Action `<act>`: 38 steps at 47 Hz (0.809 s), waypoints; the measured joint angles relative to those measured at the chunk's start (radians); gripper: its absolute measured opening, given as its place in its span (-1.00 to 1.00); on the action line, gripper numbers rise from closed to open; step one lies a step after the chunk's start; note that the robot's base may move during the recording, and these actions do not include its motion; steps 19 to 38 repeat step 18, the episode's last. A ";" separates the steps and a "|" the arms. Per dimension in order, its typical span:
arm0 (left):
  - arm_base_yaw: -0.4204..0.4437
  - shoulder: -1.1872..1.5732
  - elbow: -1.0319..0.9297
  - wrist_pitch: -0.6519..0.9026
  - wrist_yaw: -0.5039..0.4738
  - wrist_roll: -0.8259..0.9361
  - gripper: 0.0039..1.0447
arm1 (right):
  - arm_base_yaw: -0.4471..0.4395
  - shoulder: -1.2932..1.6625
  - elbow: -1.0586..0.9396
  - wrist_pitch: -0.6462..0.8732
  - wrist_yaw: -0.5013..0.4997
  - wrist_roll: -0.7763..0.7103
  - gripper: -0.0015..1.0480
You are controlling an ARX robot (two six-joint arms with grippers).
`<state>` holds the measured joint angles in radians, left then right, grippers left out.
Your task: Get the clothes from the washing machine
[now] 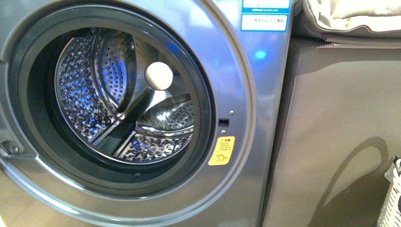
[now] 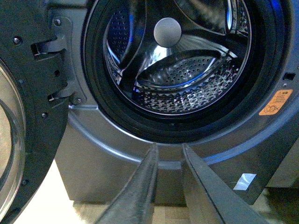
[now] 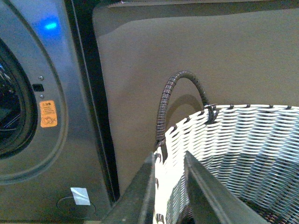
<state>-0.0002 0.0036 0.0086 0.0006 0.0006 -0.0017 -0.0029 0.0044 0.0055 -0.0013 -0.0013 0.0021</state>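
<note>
Our left gripper [image 2: 168, 151], fingers narrowly parted and empty, points at the washing machine [image 1: 265, 94] porthole just ahead. Our right gripper [image 3: 169, 161], likewise narrow, hovers over the woven basket [image 3: 243, 140] rim.

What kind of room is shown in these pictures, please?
Probably a home laundry corner. A grey front-loading washing machine stands with its door swung open and its steel drum showing no clothes. A woven laundry basket waits beside it, and a beige cushion lies on the brown sofa next to it.
</note>
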 joint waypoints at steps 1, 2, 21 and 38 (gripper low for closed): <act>0.000 0.000 0.000 0.000 0.000 0.000 -0.55 | 0.000 0.000 0.000 0.000 0.000 0.000 -0.53; 0.000 0.000 0.000 0.000 0.000 0.000 -0.48 | 0.000 0.000 0.000 0.000 0.000 0.000 -0.47; 0.000 0.000 0.000 0.000 0.000 0.000 0.72 | 0.000 0.000 0.000 0.000 0.000 0.000 0.71; 0.000 0.000 0.000 0.000 0.000 0.000 0.72 | 0.000 0.000 0.000 0.000 0.000 0.000 0.71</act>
